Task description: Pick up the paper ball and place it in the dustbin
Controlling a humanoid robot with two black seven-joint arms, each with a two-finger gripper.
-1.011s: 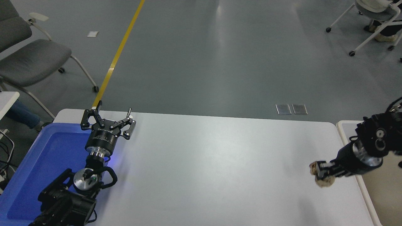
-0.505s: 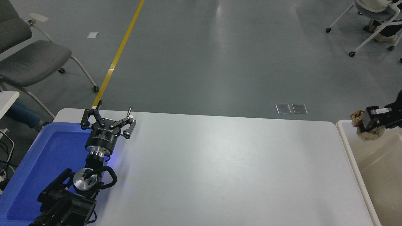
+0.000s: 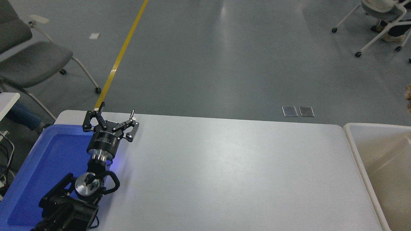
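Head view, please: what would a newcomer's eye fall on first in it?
Probably the black left arm parked at the lower left, its open tool held above the far edge of the bright blue shallow plastic tray. Next, the broad white table, and the large cream-beige plastic dustbin at its right end. A sliver of tan crumpled paper ball shows at the right edge, above the bin; the right tool is out of view.

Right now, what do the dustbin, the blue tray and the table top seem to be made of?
The dustbin looks like smooth cream plastic: rounded white rim, even walls with a soft sheen. The blue tray also seems moulded plastic, glossy, with rounded corners and a raised lip. The table has a flat, matte white top, probably laminate, though the picture leaves this open.
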